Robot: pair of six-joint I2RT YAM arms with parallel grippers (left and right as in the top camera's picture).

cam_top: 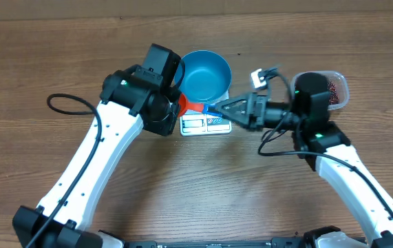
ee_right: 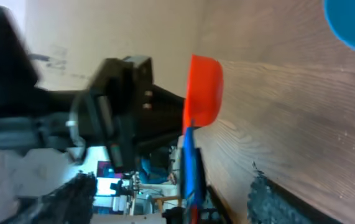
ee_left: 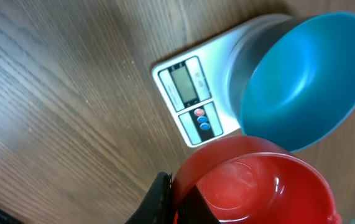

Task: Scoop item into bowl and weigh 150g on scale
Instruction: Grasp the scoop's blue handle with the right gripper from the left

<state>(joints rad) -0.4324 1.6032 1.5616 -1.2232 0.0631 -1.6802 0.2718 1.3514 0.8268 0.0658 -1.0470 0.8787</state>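
A red scoop (cam_top: 184, 105) with a blue handle (cam_top: 210, 108) hangs just in front of the blue bowl (cam_top: 205, 72), which stands on the white scale (cam_top: 206, 125). My left gripper (cam_top: 171, 110) is shut on the rim of the scoop's cup (ee_left: 258, 180); in the left wrist view two black fingers pinch that rim and the cup is empty. My right gripper (cam_top: 228, 110) reaches in from the right. Its jaws stand open on either side of the handle (ee_right: 189, 168), not touching it. The beans (cam_top: 334, 88) lie in a clear tub at the far right.
The clear tub (cam_top: 338, 77) sits behind my right arm's wrist. The scale's display and buttons (ee_left: 193, 99) face the front. Cables loop above the bare wood table (cam_top: 58, 103) beside the left arm and in front of the right arm.
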